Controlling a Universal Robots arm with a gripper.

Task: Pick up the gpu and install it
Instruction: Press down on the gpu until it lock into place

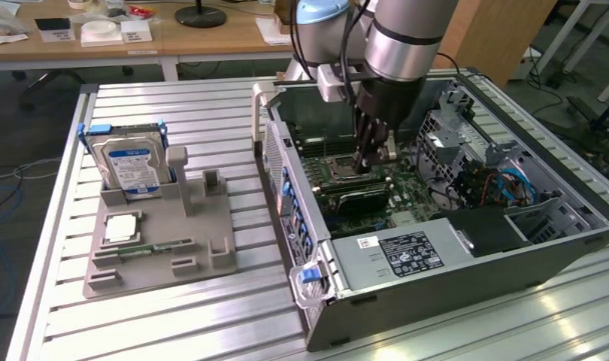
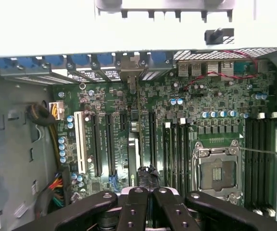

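Gpu (image 2: 133, 154) lower end hidden behind the gripper (image 2: 145, 192).

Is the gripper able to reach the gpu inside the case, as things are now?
Probably yes. The gripper hangs inside the open computer case, right above the gpu, which stands edge-on on the motherboard. Nothing appears between them. Whether they touch, I cannot tell.

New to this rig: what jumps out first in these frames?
The open computer case on the exterior view's right, with the arm's gripper lowered inside, over the motherboard and the gpu standing edge-on there. On that view's left, a grey holder tray carries a hard drive upright.
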